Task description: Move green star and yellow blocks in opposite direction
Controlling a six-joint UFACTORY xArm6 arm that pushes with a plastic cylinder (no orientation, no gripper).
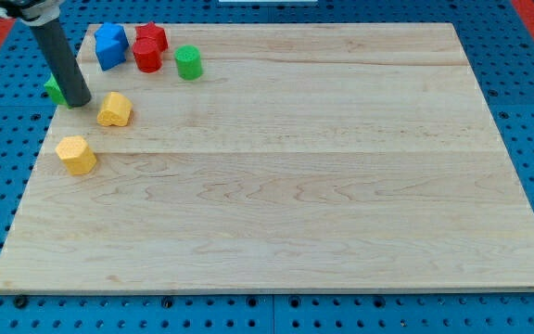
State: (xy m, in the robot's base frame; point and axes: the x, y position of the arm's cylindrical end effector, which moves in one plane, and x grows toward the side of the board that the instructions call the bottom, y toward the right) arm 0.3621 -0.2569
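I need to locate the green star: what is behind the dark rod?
Behind the dark rod, a green block shows only at its left edge; its shape is covered. My tip sits left of the yellow heart-shaped block.

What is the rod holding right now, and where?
Nothing is held. My tip sits against the green star at the view's left edge, with one yellow block just right and the other in front.
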